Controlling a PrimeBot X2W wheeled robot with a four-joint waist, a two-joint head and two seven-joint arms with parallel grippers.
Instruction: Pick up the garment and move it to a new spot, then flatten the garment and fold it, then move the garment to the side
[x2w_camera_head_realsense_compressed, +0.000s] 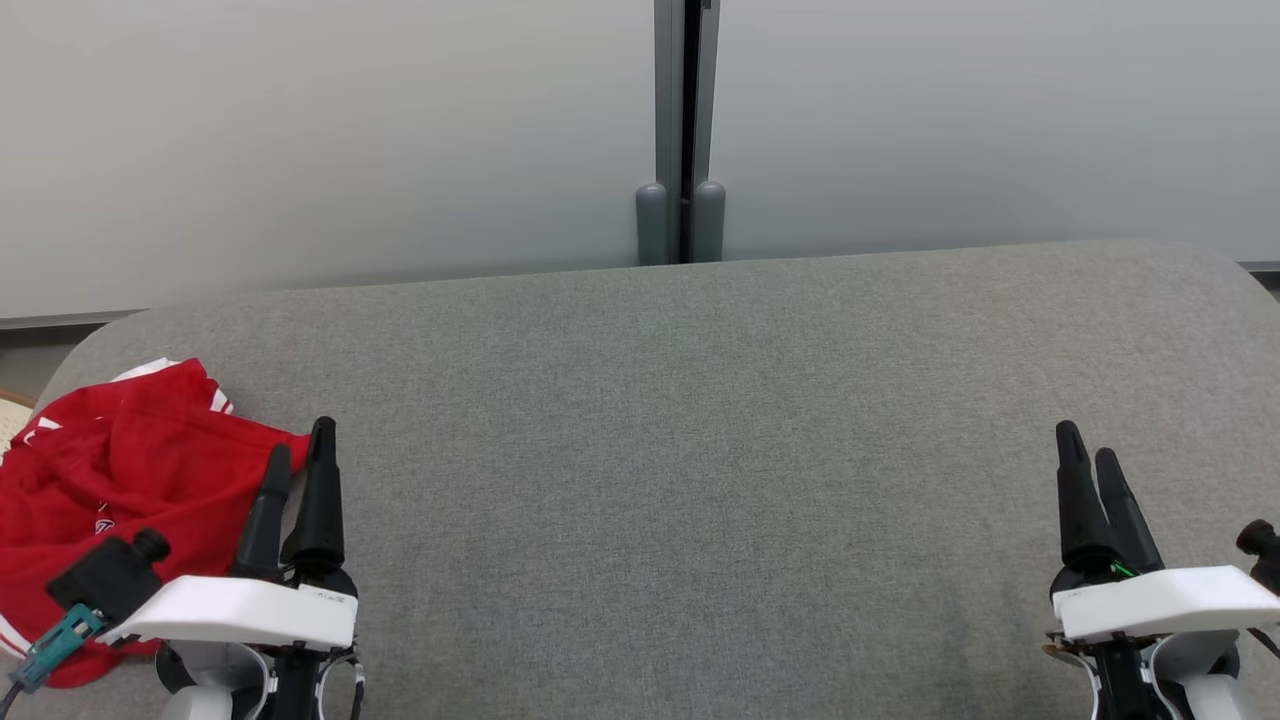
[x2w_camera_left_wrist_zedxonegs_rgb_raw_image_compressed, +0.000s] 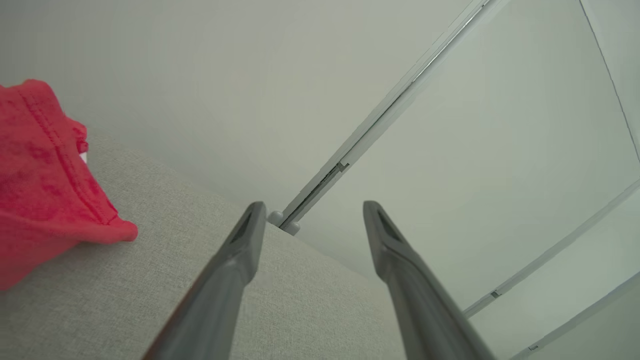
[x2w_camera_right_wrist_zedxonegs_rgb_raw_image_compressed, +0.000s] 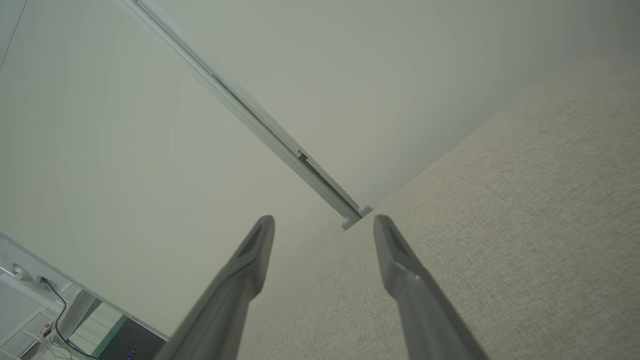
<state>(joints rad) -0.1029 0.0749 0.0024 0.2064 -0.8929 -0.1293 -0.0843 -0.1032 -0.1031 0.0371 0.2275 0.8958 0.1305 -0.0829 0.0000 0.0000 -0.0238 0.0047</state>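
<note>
A crumpled red garment (x2w_camera_head_realsense_compressed: 110, 490) with white trim lies at the left end of the grey fabric surface (x2w_camera_head_realsense_compressed: 700, 450). My left gripper (x2w_camera_head_realsense_compressed: 300, 447) hovers just to its right, open and empty, fingers pointing away from me. In the left wrist view the garment (x2w_camera_left_wrist_zedxonegs_rgb_raw_image_compressed: 40, 170) bulges in at the left, apart from the open left gripper (x2w_camera_left_wrist_zedxonegs_rgb_raw_image_compressed: 311, 206). My right gripper (x2w_camera_head_realsense_compressed: 1085, 442) stands far off at the lower right, open with nothing in it. The right wrist view has the right gripper (x2w_camera_right_wrist_zedxonegs_rgb_raw_image_compressed: 325, 220) open over bare fabric.
The grey surface has rounded corners and ends at a pale wall behind it, with a grey vertical post (x2w_camera_head_realsense_compressed: 682, 130) at the middle. A strip of floor shows past the left corner. Some equipment and cables (x2w_camera_right_wrist_zedxonegs_rgb_raw_image_compressed: 35, 310) sit beyond the surface's edge.
</note>
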